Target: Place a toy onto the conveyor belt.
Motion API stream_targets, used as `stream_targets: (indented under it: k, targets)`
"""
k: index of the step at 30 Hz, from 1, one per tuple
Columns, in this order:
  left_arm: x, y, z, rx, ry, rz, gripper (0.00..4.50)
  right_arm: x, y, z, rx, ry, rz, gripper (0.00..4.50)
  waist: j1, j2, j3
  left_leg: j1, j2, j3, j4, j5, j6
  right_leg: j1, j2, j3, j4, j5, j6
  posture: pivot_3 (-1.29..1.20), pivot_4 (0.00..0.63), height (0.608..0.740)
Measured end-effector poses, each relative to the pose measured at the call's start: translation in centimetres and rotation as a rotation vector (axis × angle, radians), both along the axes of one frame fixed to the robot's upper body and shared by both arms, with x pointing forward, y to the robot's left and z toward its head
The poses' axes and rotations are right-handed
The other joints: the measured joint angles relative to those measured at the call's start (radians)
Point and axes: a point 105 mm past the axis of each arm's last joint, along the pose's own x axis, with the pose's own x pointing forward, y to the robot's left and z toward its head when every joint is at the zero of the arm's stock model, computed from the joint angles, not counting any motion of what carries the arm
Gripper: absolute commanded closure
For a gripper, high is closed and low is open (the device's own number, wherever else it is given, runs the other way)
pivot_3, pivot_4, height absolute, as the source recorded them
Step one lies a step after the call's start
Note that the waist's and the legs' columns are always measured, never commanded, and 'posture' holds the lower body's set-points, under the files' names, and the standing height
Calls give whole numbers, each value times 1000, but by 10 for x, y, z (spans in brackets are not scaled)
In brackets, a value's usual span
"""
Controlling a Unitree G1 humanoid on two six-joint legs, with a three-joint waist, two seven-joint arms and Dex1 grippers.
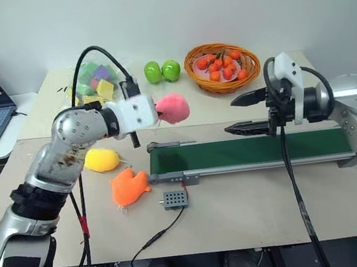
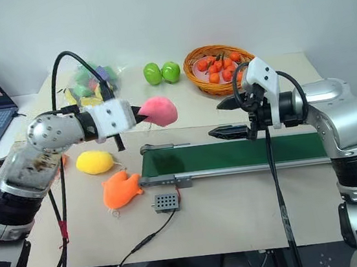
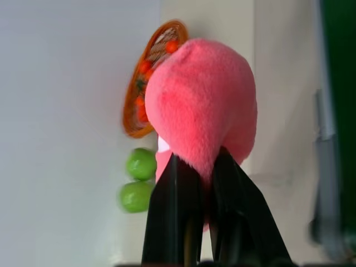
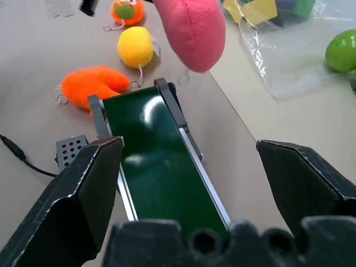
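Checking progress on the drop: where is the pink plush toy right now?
The rounded pink plush toy is held in the left tool, off the table beyond the dark green conveyor belt's left end.

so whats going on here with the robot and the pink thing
The left gripper is shut on the pink plush toy and holds it in the air, near the left end of the green conveyor belt but not on it. The right gripper hangs open above the belt, empty. A yellow plush and an orange plush lie on the table.
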Motion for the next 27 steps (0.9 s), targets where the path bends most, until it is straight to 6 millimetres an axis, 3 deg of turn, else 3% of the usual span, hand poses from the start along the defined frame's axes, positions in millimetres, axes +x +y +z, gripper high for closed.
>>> stream_targets:
  k: [4, 8, 14, 19, 27]
  targets:
    - [-6, -2, -25, 113, -173, -100, 4433, -1, 1, 3, 5, -13, 2, 0, 2, 0, 0, 0, 0, 0, 0, 0, 0, 0, 0, 0, 0, 0, 0, 0, 150, 738]
    - [-20, -1, -51, 97, -225, -193, 4433, -2, 0, 4, 3, -14, -1, 0, 4, 0, 0, -1, 0, 0, 0, 0, 1, -1, 0, 0, 0, 0, 0, 0, 150, 738]
    - [-25, 0, -45, 45, -315, -241, 4433, -3, -1, 6, 8, -18, -5, 0, 11, 0, 0, -1, 0, 0, 1, -1, 1, 0, 0, -1, 1, 0, 0, 0, 150, 738]
    - [-31, 8, -71, 38, -263, -270, 4433, -2, -4, 7, -1, -22, -19, 0, 10, 1, 0, -1, 1, 0, 1, 0, 1, 0, 0, -1, 1, 0, 0, 0, 150, 738]
    - [-27, 15, -94, 43, -236, -263, 4433, -2, -5, 7, -2, -23, -22, 0, 10, 1, 0, 0, 0, 0, 1, 0, 1, 0, 0, -1, 1, 0, 0, 0, 150, 738]
